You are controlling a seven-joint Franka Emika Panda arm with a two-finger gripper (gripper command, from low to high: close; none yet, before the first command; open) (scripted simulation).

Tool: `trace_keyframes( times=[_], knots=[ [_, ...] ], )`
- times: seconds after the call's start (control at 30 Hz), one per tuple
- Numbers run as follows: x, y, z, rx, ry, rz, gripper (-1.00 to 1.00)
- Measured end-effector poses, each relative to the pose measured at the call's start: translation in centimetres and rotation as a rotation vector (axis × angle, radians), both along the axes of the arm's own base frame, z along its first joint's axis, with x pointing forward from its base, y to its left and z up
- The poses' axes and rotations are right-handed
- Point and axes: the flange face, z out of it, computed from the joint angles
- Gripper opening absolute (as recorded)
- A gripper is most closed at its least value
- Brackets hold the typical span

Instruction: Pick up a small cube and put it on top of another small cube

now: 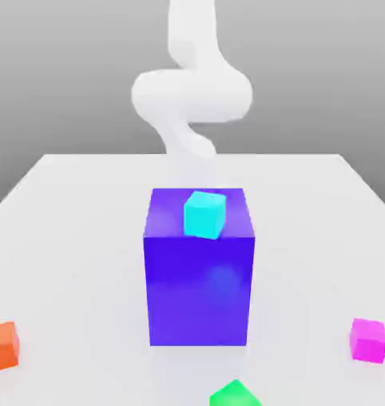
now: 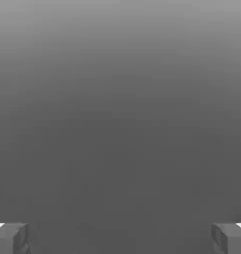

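Observation:
The small magenta-pink cube (image 1: 368,339) rests on the white table near the front, at the exterior view's right. A small cyan cube (image 1: 205,214) sits on top of the big blue block (image 1: 199,285) in the middle. My white arm (image 1: 191,95) rises behind the blue block, far from the pink cube. In the hand view my gripper (image 2: 120,239) is open: its two grey fingertips (image 2: 10,238) stand wide apart with nothing between them, facing plain grey background.
An orange cube (image 1: 1,346) lies at the front on the exterior view's left. A green cube (image 1: 235,394) sits at the front edge, just ahead of the blue block. The white table (image 1: 84,238) stretches flat around the block.

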Motion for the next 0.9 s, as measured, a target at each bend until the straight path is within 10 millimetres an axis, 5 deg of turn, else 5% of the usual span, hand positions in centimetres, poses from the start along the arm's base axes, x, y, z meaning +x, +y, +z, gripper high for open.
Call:
trace_keyframes(
  times=[0.03, 0.07, 0.2, 0.4, 0.5, 0.57, 0.73, 0.77, 0.83, 0.9],
  knots=[
    [2.1, 1.6, -2.4, 0.004, 0.045, -0.017, 0.0],
    [2.1, 1.6, -2.4, 0.004, 0.045, -0.017, 0.0],
    [7.6, 7.0, -11.3, 0.014, 0.189, -0.065, 0.0],
    [10.7, 13.1, -22.3, 0.025, 0.341, -0.106, 0.0],
    [10.9, 16.1, -27.9, 0.032, 0.416, -0.122, 0.0],
    [10.9, 16.1, -27.9, 0.032, 0.416, -0.122, 0.0],
    [8.1, 22.9, -40.0, 0.054, 0.588, -0.146, 0.0],
    [7.4, 23.8, -41.9, 0.059, 0.618, -0.154, 0.0],
    [7.4, 23.8, -41.9, 0.059, 0.618, -0.153, 0.0],
    [4.5, 26.4, -47.0, 0.076, 0.704, -0.172, 0.0]
  ],
)
